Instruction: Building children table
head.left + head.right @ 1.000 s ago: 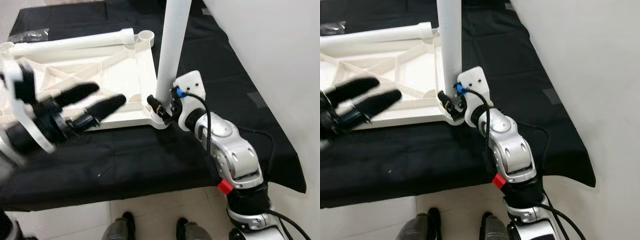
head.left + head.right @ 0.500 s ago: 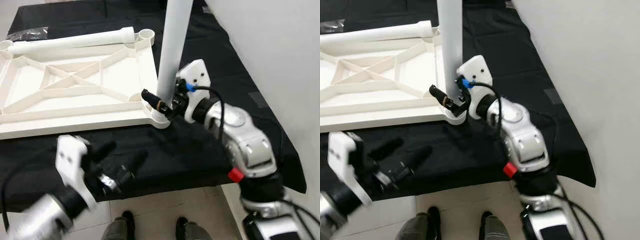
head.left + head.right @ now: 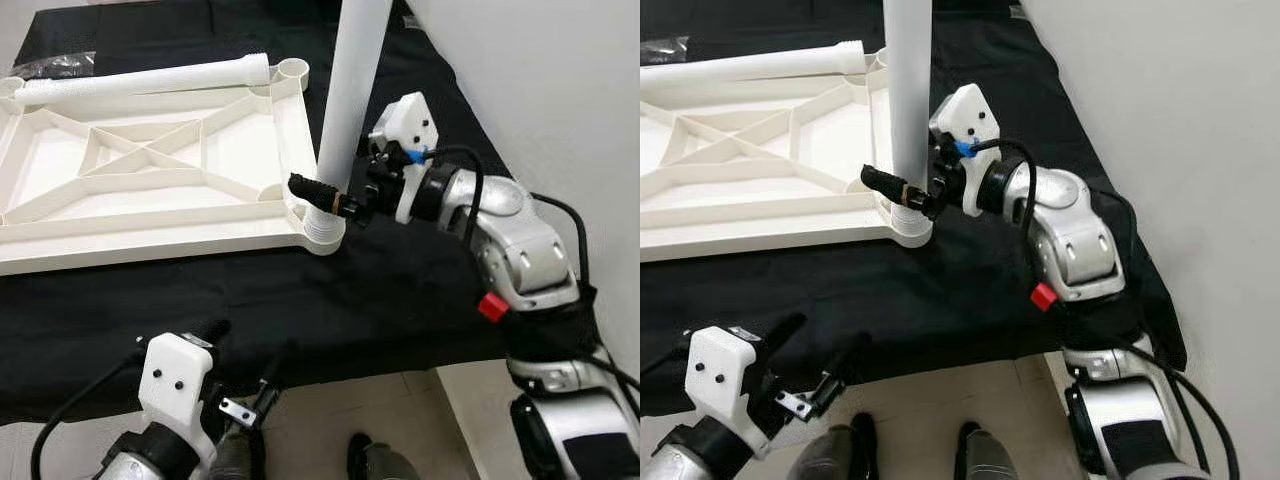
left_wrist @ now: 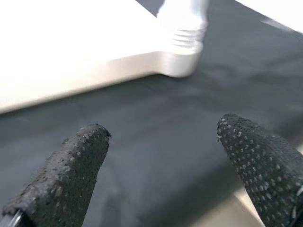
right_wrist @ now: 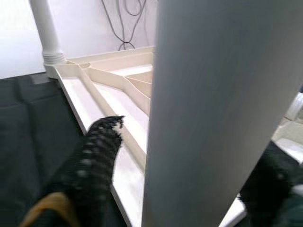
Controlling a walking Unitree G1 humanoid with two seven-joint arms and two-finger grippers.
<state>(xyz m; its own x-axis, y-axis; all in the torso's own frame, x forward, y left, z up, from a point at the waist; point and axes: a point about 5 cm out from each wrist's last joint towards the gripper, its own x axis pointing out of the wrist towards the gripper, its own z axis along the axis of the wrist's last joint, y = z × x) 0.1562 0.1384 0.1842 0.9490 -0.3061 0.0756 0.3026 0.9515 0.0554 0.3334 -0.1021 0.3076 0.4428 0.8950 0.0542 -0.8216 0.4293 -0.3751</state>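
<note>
The white table top [image 3: 150,170] lies upside down on the black cloth. One white leg [image 3: 350,100] stands upright in its near right corner socket [image 3: 322,232]. My right gripper [image 3: 335,200] straddles that leg just above the socket. It is open, with one finger [image 5: 97,161] a little off the leg and the other finger [image 5: 272,179] partly behind it. A second leg [image 5: 47,33] stands at another corner, and a third leg [image 3: 150,78] lies along the far edge. My left gripper [image 3: 250,350] hangs open and empty just above the cloth near its front edge.
The black cloth [image 3: 400,290] covers the work table. A white wall [image 3: 560,80] runs close along the right. A clear plastic bag [image 3: 60,65] lies at the far left. The tiled floor and my feet [image 3: 370,460] are below the front edge.
My left arm has dropped from over the table top to just above the cloth near its front edge. My right wrist has risen and turned around the upright leg.
</note>
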